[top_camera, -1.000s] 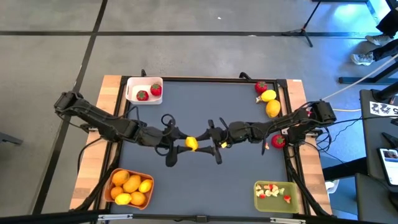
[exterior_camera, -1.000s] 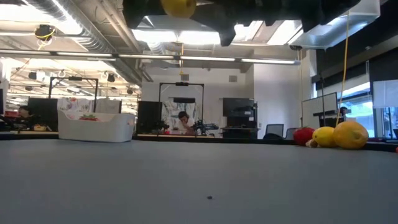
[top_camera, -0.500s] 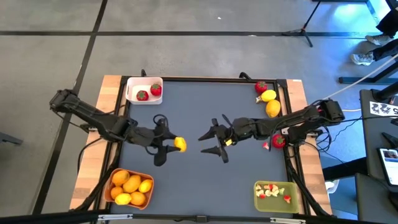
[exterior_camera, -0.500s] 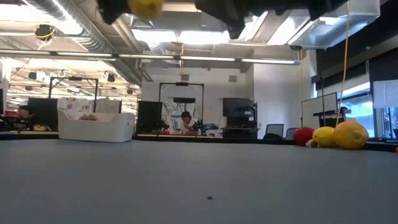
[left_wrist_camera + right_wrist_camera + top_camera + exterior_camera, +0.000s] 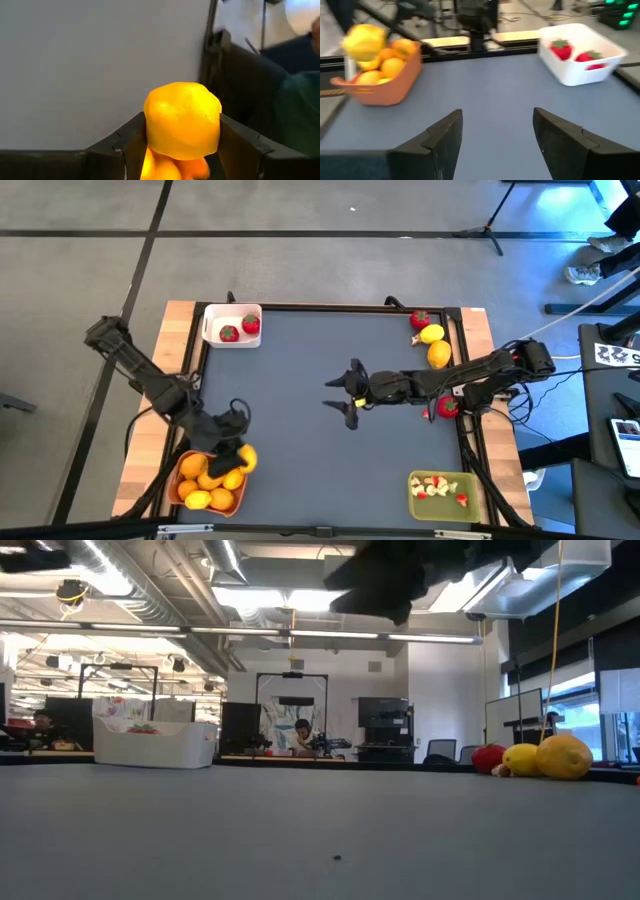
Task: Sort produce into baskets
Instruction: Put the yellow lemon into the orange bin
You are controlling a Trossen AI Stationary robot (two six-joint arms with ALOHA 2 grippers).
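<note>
Lemon [image 5: 246, 459] — now over orange basket [image 5: 176, 483]

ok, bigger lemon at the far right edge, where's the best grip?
Come from above and close across the lemon's short middle. It lies on its side, long axis along the table edge, with the smaller lemon touching one end. So put the fingers on the long flanks; those look free.

An open-plan lab or workshop. Exposed ceiling ducts [image 5: 150, 585], strip lights [image 5: 330, 635], monitors [image 5: 380, 712] and a seated person [image 5: 298, 735] fill the room behind the table [image 5: 320, 830].
</note>
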